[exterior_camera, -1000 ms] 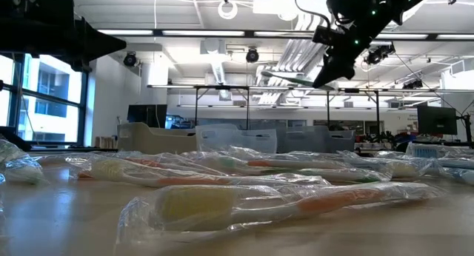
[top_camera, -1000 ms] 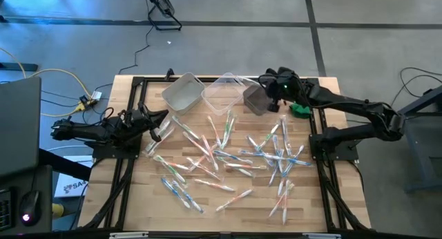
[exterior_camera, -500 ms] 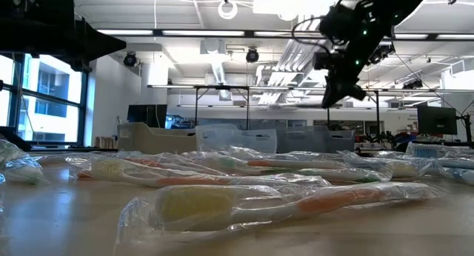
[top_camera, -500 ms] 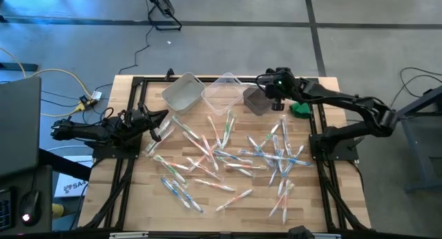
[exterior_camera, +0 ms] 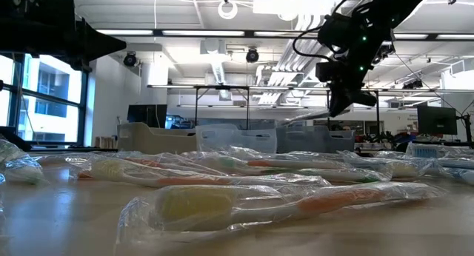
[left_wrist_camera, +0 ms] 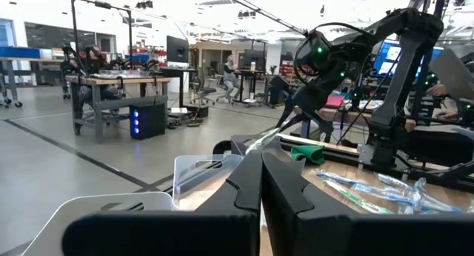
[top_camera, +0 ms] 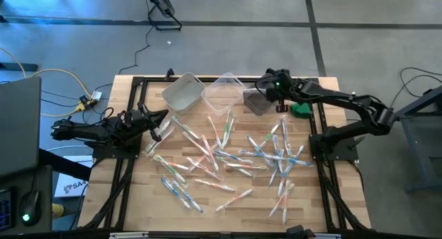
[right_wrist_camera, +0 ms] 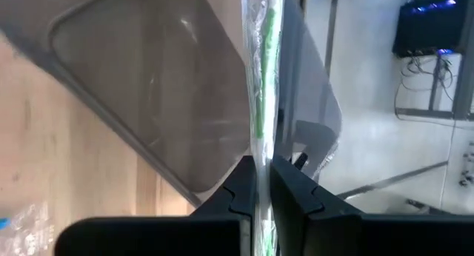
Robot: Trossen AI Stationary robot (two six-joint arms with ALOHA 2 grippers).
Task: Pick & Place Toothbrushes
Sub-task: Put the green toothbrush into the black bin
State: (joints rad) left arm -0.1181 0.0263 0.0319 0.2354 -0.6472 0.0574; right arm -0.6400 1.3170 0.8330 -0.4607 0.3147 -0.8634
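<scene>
While the right gripper point(right_wrist_camera: 261, 183) hangs above the dark bin point(top_camera: 254, 101) at twelve o'clock, its fingers point(right_wrist_camera: 290, 189) pinch a green-handled wrapped toothbrush point(right_wrist_camera: 263, 86). Other toothbrushes point(top_camera: 228, 159) lie scattered across the surface point(top_camera: 138, 197). At nine o'clock, the left gripper point(top_camera: 157, 126) rests with fingers clenched, empty.
</scene>
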